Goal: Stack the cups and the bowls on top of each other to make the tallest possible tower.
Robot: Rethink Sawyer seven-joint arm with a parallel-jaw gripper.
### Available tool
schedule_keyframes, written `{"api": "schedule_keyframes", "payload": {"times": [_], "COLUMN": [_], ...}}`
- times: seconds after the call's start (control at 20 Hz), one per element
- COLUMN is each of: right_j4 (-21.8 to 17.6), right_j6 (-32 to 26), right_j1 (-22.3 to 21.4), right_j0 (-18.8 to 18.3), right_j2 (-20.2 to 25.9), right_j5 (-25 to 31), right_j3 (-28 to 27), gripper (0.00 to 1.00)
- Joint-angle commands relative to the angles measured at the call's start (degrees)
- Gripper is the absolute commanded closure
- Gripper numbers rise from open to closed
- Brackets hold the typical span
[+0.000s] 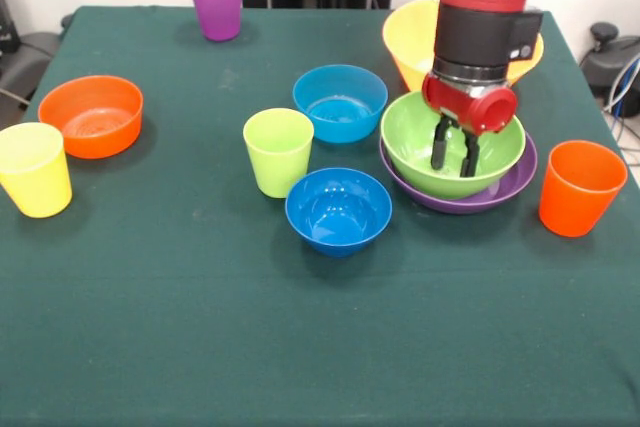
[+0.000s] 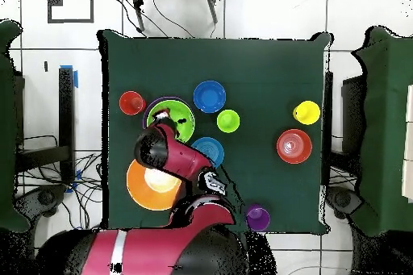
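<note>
While lowered, end effector (image 1: 454,148) inside green bowl (image 1: 500,152)

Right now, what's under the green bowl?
The green bowl sits nested in the purple bowl, whose rim shows around it. The purple bowl's inside is covered. The gripper fingers hang open inside the green bowl.

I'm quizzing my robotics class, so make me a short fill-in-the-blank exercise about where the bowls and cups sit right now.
1. The lime green bowl is nested inside the ____ bowl.
2. The claw hangs over the inside of the ____ bowl.
3. The lime green cup stands between the two ____ bowls.
4. The yellow cup stands beside the small ____ bowl.

Missing words: purple; lime green; blue; orange
</note>
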Motion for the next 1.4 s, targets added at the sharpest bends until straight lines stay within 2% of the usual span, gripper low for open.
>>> {"api": "schedule_keyframes", "payload": {"times": [0.05, 0.4, 0.6, 1.1, 1.4], "right_j4": [-3.2, -3.9, -3.1, 0.5, 3.6], "right_j6": [13.1, 13.1, 12.9, 11.0, 8.8], "right_j1": [3.4, 3.7, 3.6, -1.4, -4.5], "right_j0": [-2.6, -3.7, -3.0, 0.2, 3.5], "right_j2": [10.2, 11.6, 11.2, 7.5, 3.2], "right_j5": [-3.2, -4.2, -4.3, 0.4, 6.1], "right_j3": [1.2, 0.9, 0.8, 2.3, 1.6], "gripper": [0.0, 0.0, 0.0, 0.0, 0.0]}}
